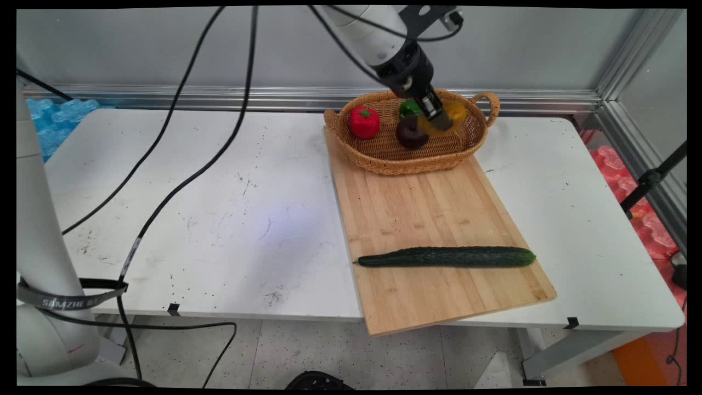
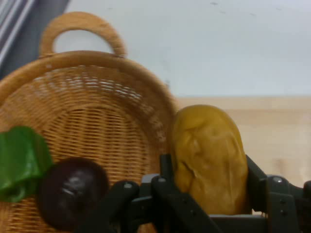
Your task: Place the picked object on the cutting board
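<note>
My jaws [image 1: 439, 116] clenched on a yellow pepper [image 2: 210, 158], I hold it just above the wicker basket [image 1: 384, 159], where a red pepper [image 1: 364, 121], green pepper [image 1: 408, 107] and dark plum [image 1: 411, 133] lie; a cucumber [image 1: 447, 257] rests on the cutting board [image 1: 428, 208] across the tabletop [image 1: 219, 219].

Claw [image 1: 439, 118] angled down, fingers clamped on load.

The gripper [image 1: 439, 116] covers part of the yellow fruit [image 1: 454, 113] and part of the green pepper [image 1: 408, 107] in the main view — while the hand view's left edge cuts the pepper [image 2: 19, 162] and the basket [image 2: 97, 111], its bottom edge the dark plum [image 2: 70, 191].
</note>
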Controlling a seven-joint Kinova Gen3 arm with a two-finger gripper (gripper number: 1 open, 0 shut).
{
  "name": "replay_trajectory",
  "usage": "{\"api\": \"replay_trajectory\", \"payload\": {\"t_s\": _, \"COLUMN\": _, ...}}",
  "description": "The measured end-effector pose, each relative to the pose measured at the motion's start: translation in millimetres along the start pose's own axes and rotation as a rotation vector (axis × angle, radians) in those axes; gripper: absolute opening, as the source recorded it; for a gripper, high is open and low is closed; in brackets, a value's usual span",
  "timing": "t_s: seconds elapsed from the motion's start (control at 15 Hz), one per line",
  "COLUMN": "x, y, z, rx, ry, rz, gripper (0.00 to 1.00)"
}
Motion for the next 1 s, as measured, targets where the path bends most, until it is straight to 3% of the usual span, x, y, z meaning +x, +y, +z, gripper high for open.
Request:
{"api": "replay_trajectory", "payload": {"t_s": 0.47, "x": -21.5, "y": 42.4, "z": -3.4, "rx": -0.056, "ry": -0.037, "rz": 0.085, "gripper": 0.0}}
{"api": "replay_trajectory", "payload": {"t_s": 1.0, "x": -24.1, "y": 75.4, "z": 44.9, "rx": -0.077, "ry": -0.103, "rz": 0.072, "gripper": 0.0}}
